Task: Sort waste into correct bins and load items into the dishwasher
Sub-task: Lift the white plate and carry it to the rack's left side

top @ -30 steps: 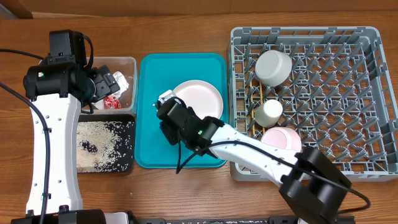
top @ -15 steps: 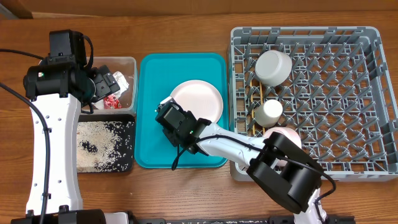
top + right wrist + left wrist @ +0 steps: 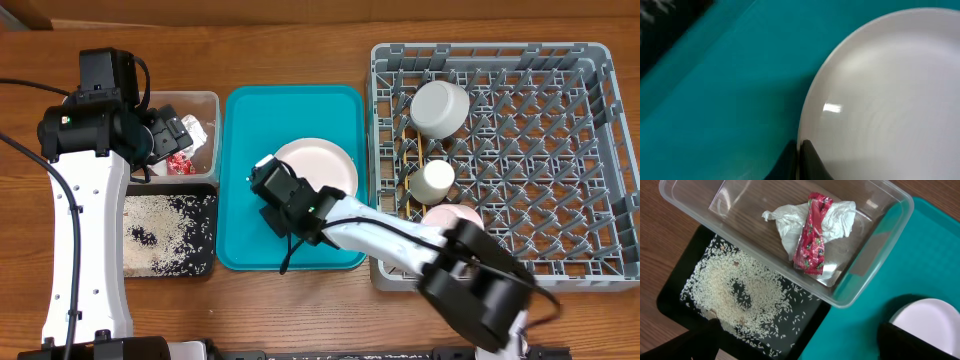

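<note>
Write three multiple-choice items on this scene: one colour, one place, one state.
1. The wrapper in the tub is mostly: A blue; B green; C red.
2. The plate lies: A in the tub; B on the teal tray; C under the wrapper.
3. The right gripper is: A shut on the plate's rim; B wide open; C shut on the wrapper.
Answers: 1 C, the left wrist view shows it red; 2 B, teal surrounds it overhead; 3 A, its fingertips meet at the rim.
</note>
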Available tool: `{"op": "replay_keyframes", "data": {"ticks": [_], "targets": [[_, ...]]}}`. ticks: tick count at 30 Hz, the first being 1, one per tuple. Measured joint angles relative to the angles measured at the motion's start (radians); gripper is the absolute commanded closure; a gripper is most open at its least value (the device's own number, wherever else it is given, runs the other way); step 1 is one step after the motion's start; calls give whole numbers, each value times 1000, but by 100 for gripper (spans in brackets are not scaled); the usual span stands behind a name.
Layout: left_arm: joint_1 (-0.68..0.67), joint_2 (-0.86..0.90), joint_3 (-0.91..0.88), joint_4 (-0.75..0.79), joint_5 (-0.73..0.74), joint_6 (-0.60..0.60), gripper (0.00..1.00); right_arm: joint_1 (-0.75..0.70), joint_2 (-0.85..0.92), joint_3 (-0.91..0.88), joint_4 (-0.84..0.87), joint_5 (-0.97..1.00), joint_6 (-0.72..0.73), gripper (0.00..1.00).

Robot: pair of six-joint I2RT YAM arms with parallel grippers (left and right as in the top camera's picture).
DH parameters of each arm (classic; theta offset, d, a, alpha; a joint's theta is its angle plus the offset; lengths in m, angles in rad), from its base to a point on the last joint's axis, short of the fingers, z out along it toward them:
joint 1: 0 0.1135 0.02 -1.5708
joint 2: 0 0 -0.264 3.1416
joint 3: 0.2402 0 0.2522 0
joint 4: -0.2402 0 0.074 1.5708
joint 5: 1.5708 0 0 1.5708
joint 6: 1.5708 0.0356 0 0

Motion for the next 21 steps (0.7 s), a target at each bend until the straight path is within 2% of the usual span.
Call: {"op": "replay_keyframes", "data": {"ticks": [7, 12, 16, 21], "targets": [[0, 0, 0, 0, 0, 0, 0, -65, -342, 113, 2, -150, 69, 96], [0, 0, 0, 0, 0, 0, 0, -311, -560, 150, -35, -364, 173, 96], [0, 0, 0, 0, 0, 0, 0, -555, -573, 149, -77, -620, 271, 96], [0, 0, 0, 0, 0, 0, 0, -724, -502, 110, -84, -871, 374, 96]]}}
